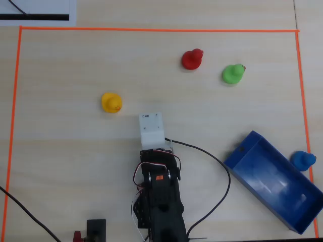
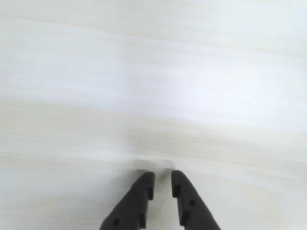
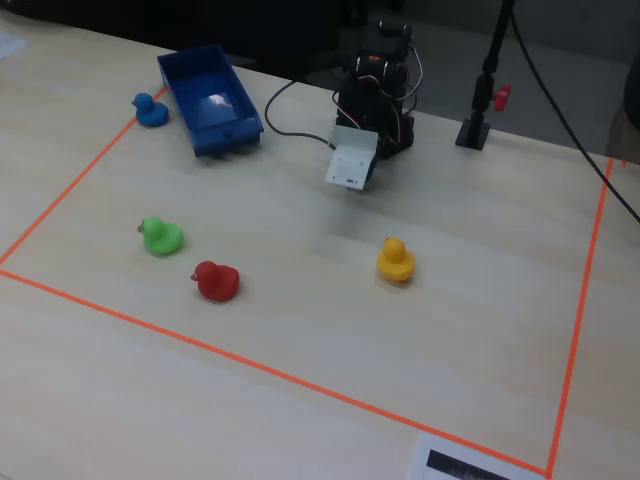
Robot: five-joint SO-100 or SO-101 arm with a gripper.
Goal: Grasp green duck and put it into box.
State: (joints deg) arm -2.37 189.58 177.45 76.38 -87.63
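In the overhead view the small bright green rubber duck [image 1: 233, 74] sits on the pale wood-grain table [image 1: 65, 166] at about two o'clock from the arm's folded black body [image 1: 160, 196], just beside a small red rubber duck [image 1: 192, 59] that lies at its ten o'clock. The long dark blue glossy plastic box [image 1: 276, 181], open-topped and lying at a slant, rests at about four o'clock of the view, well apart from the green duck, with nothing visible inside; a small blue rubber duck [image 1: 303, 160] stands just beside its outer wall, on the orange tape line [image 1: 151, 29] that frames the work area. A small yellow rubber duck [image 1: 111, 102] sits at ten o'clock from the arm's white wrist block [image 1: 152, 129]. In the wrist view the gripper [image 2: 163, 179] hangs over bare tabletop, its two black fingers [image 2: 139, 201] nearly together with a thin gap between the tips, clasping nothing.
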